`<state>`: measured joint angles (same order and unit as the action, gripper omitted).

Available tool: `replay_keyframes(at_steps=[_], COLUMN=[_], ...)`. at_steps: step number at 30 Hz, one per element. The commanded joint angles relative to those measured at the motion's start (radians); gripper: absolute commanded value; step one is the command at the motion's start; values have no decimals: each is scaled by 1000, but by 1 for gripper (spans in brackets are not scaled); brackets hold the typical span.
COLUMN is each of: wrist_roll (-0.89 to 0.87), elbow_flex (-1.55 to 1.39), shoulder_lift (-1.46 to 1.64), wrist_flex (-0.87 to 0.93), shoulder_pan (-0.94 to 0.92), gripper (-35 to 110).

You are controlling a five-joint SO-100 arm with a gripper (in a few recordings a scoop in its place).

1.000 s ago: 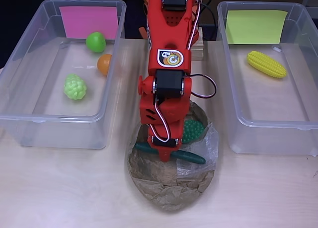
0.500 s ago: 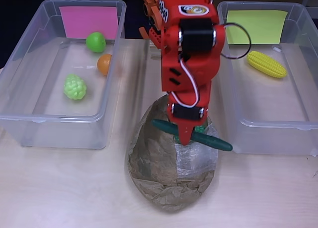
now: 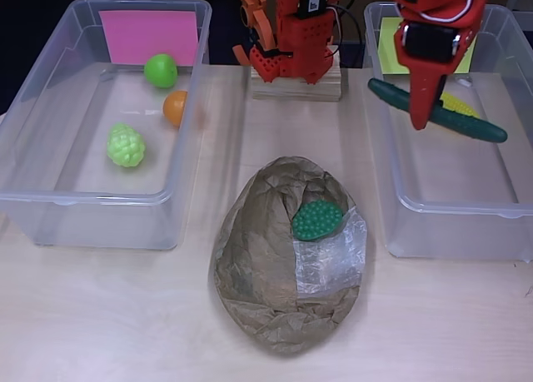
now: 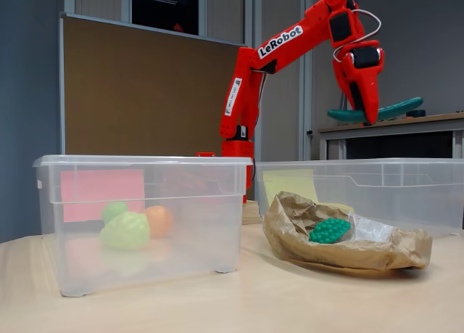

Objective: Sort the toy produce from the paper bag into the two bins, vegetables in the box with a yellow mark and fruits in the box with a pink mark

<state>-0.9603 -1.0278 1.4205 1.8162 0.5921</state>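
- Since a second ago the red arm has swung from over the paper bag (image 3: 287, 265) up and across to the right, carrying the dark green cucumber (image 3: 466, 124) with it; bins and bag lie as they did.
- Now the gripper (image 3: 420, 116) hangs above the right-hand bin (image 3: 441, 220), the one with the yellow mark (image 3: 391, 53), its fingers clamped on the cucumber about mid-length.
- From the fixed view the cucumber (image 4: 377, 112) sits high in the air, well above the bin's rim, roughly level.
- Done so far, by the look of it: a green ball-shaped fruit (image 3: 160, 70), an orange (image 3: 175, 107) and a pale green grape bunch (image 3: 126, 146) lie in the left bin (image 3: 92, 211) under the pink mark (image 3: 148, 37); a yellow corn cob (image 3: 456, 106) lies in the right bin, partly hidden by the arm.
- Left to do, I'd say: lower and let go of the cucumber, then fetch the bumpy dark green piece (image 3: 316, 220) showing at the bag's mouth. Whether more lies deeper in the bag I can't tell.
- Around: the arm's base on a wooden block (image 3: 296, 84) at the far middle of the worktop (image 3: 125, 315).
- Nothing stands between cucumber and bin floor except the corn close below; a drop toward the near, bare part would avoid it.
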Motion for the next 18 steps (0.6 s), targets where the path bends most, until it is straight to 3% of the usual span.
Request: replay_keyframes(at_steps=[1,12,18], wrist_roll=[-327,-1167,-1456], elbow_flex=[-161,-670,-874], shoulder_lift=[164,399,407], wrist_flex=[12,-204,-393], shoulder_pan=[137,545,696], gripper=[4,4,4])
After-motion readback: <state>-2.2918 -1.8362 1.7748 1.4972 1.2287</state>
